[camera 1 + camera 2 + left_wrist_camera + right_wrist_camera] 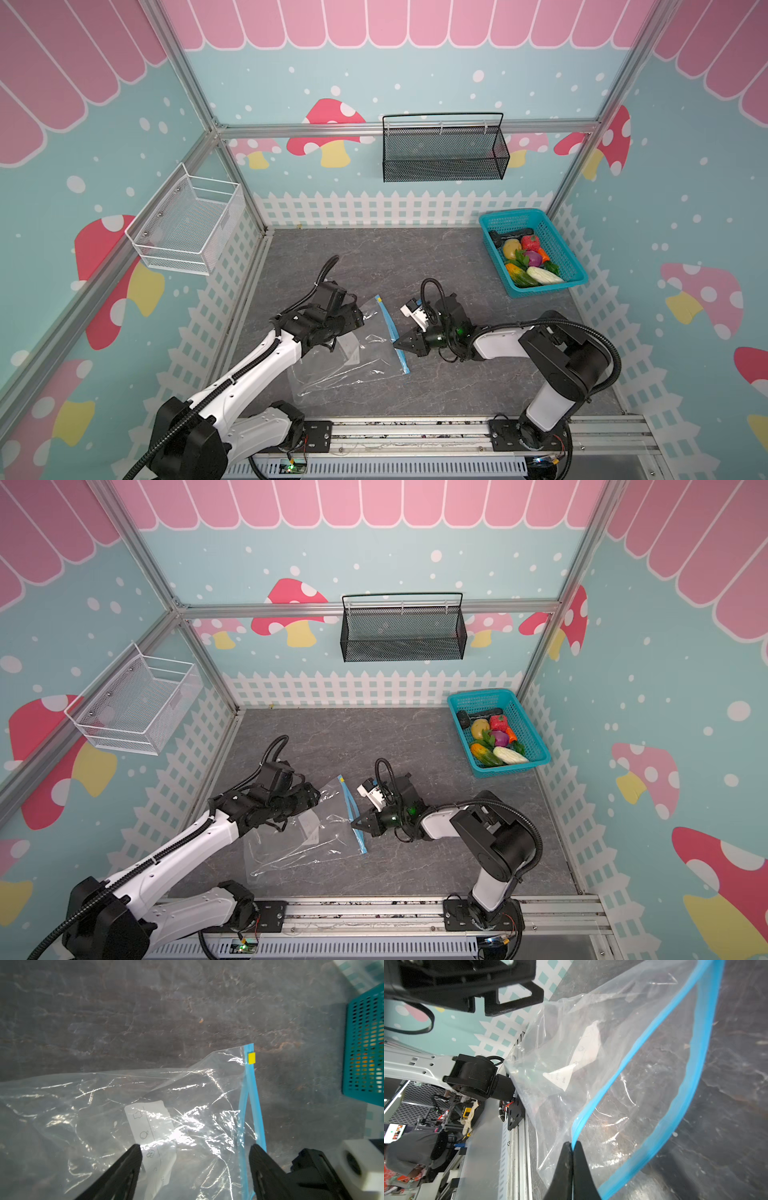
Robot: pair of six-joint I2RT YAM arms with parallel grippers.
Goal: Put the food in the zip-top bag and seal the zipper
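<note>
Right fingers (395, 344) are pressed together on the light blue zipper (387, 322), partway along it, and both top views agree. Left arm (266, 357) reaches over the clear zip-top bag (353, 370), its wrist hiding the business end from above. That bag lies crinkled on the grey surface (415, 257), zipper edge toward the right arm, yellow slider tab (378, 298) at the far end. All the food (528, 259) sits in the turquoise basket (540, 289) at the far right corner, well apart from the bag: red strawberry (530, 242), purple onion (533, 258), white radish (544, 275).

Over to the left wrist view: left fingers (128, 1164) stand wide apart, gripping nothing, one over the white label (149, 1124), its partner over the zipper; whether they touch the plastic, cannot tell. Label shows little outline drawings, a star shape, a round fruit, a cluster; the small print is too blurred to read. Past the slider tab the two blue strips split.

Right wrist view now: right fingers pinch one blue strip between their tips, the other strip curving away, so the bag's mouth gapes.
</note>
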